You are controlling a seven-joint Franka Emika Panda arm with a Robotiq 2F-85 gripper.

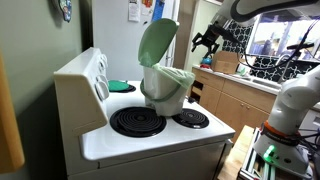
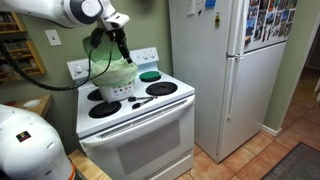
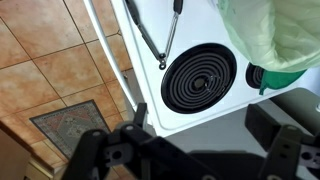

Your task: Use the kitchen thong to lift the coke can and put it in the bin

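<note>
Wrist view | hand (image 3: 185,145) spread open, empty; poised over stove (image 3: 225,115); near bin (image 3: 275,35)

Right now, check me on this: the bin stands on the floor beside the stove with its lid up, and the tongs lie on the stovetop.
Wrong in one point: the bin stands on the stovetop, not on the floor, as both exterior views show. Its lid is up, and the tongs do lie on the stovetop, as the wrist view shows.

Bin (image 1: 166,88) on stove (image 1: 100,140) (tongs (image 3: 160,57) beside burner (image 3: 198,78)).
</note>
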